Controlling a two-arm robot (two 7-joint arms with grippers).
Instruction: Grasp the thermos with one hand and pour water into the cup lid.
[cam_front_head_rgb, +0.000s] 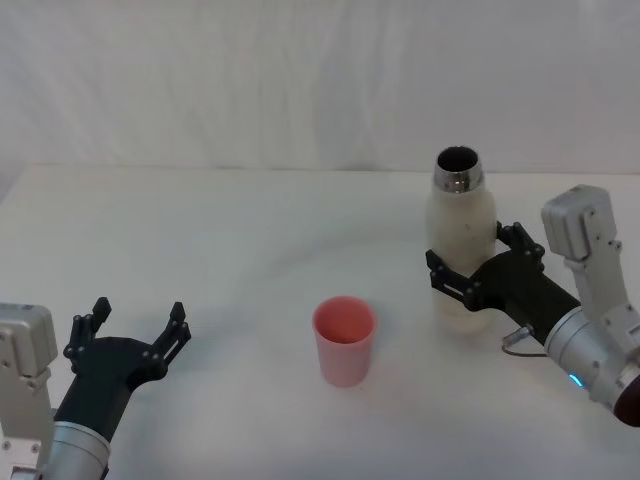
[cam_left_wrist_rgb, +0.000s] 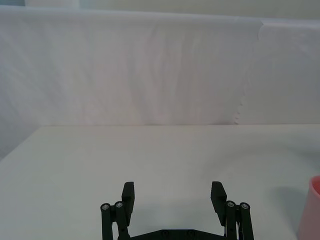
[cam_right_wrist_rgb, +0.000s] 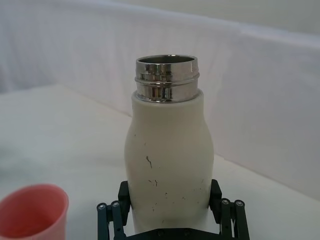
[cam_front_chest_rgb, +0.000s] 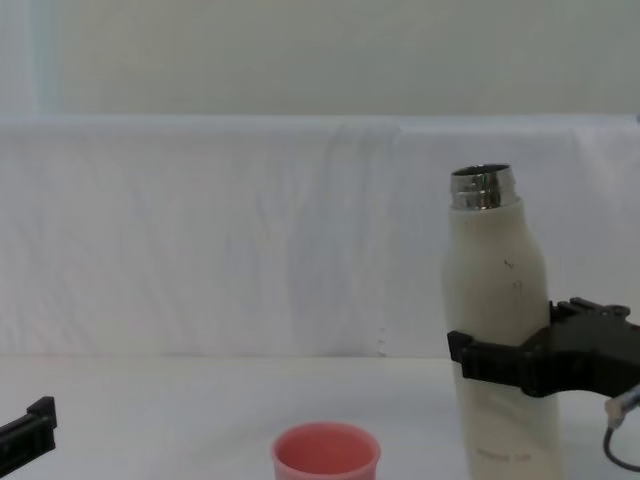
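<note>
The cream-white thermos (cam_front_head_rgb: 461, 235) is held tilted slightly left at the table's right, its steel neck open (cam_right_wrist_rgb: 166, 77). My right gripper (cam_front_head_rgb: 478, 262) is shut on its lower body, one finger pressed to each side (cam_right_wrist_rgb: 170, 199). From the side, a black finger crosses its front (cam_front_chest_rgb: 500, 365) on the thermos (cam_front_chest_rgb: 497, 290). The salmon-pink cup lid (cam_front_head_rgb: 344, 340) stands open end up near the table's middle, left of the thermos and apart from it (cam_right_wrist_rgb: 32, 210) (cam_front_chest_rgb: 326, 452). My left gripper (cam_front_head_rgb: 135, 325) rests open at the near left, holding nothing (cam_left_wrist_rgb: 172, 195).
The white table (cam_front_head_rgb: 250, 230) runs back to a white draped backdrop (cam_front_head_rgb: 300, 80). A thin cable (cam_front_head_rgb: 520, 340) loops under my right wrist. The cup lid's pink edge (cam_left_wrist_rgb: 312, 210) shows beside my left gripper.
</note>
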